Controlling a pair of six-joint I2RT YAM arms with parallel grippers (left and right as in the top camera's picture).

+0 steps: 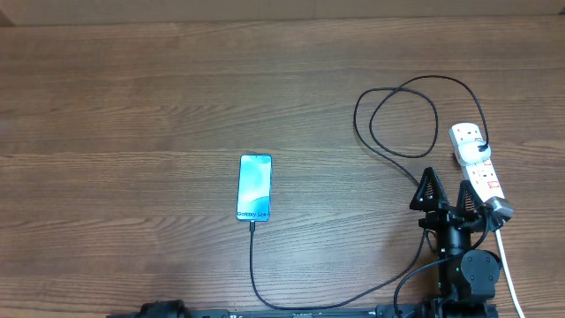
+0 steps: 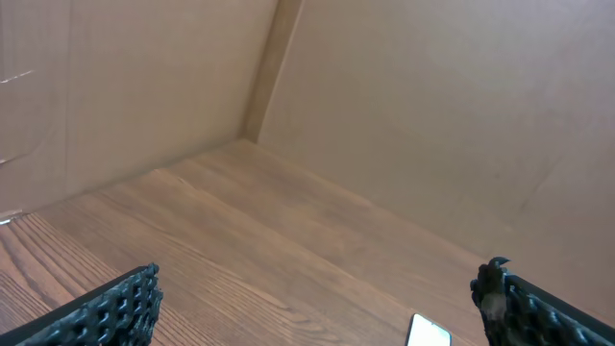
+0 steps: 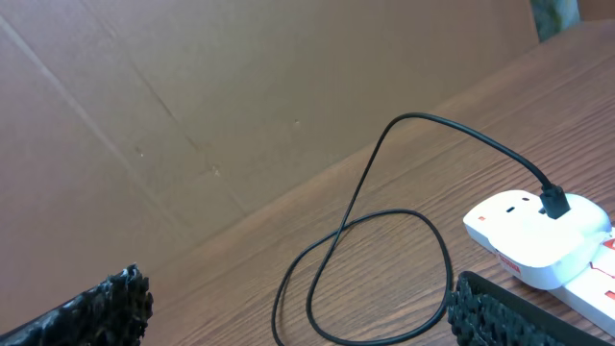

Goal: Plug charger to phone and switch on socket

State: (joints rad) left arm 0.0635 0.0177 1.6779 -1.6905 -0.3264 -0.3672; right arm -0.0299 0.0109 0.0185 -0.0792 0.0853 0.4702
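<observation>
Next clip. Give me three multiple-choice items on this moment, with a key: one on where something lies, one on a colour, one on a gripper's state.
1. Where does the socket lie relative to the phone?
A. On the right arm's side of it
B. On the left arm's side of it
C. On top of it

2. What colour is the charger cable?
A. White
B. Black
C. Red

3. What state is the right gripper in?
A. Shut on the charger
B. Shut on the phone
C. Open, holding nothing

Key:
1 A: the overhead view shows it far to the right, beside the right gripper.
2 B: it shows as a thin black loop in the overhead and right wrist views.
3 C: its fingers stand apart with nothing between them.
</observation>
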